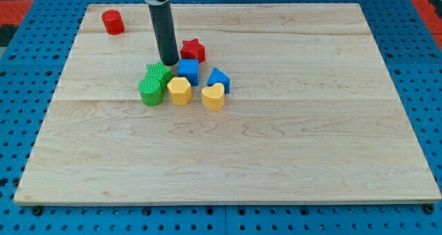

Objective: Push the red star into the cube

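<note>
The red star [193, 50] lies on the wooden board [276, 145], touching the top edge of the blue cube [188, 71] just below it. My tip [168, 62] stands just left of the red star and upper left of the blue cube, right above a green star-shaped block [159, 74]. The rod rises from there to the view's top.
Around the cube lie a green cylinder [150, 92], a yellow hexagonal block [179, 90], a yellow heart [213, 96] and a blue triangular block [219, 79]. A red cylinder [112, 21] sits at the board's top left corner.
</note>
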`<control>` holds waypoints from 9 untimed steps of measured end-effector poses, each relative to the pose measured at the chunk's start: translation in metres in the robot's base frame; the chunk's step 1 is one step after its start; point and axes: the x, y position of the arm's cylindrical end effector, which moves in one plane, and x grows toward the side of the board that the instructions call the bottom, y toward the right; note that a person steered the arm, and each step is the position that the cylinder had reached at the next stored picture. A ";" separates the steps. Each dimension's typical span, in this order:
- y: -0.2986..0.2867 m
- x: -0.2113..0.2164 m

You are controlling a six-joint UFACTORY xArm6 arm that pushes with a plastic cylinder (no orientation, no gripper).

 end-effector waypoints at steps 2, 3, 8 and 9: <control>-0.006 -0.056; 0.009 -0.051; 0.012 -0.028; 0.014 -0.039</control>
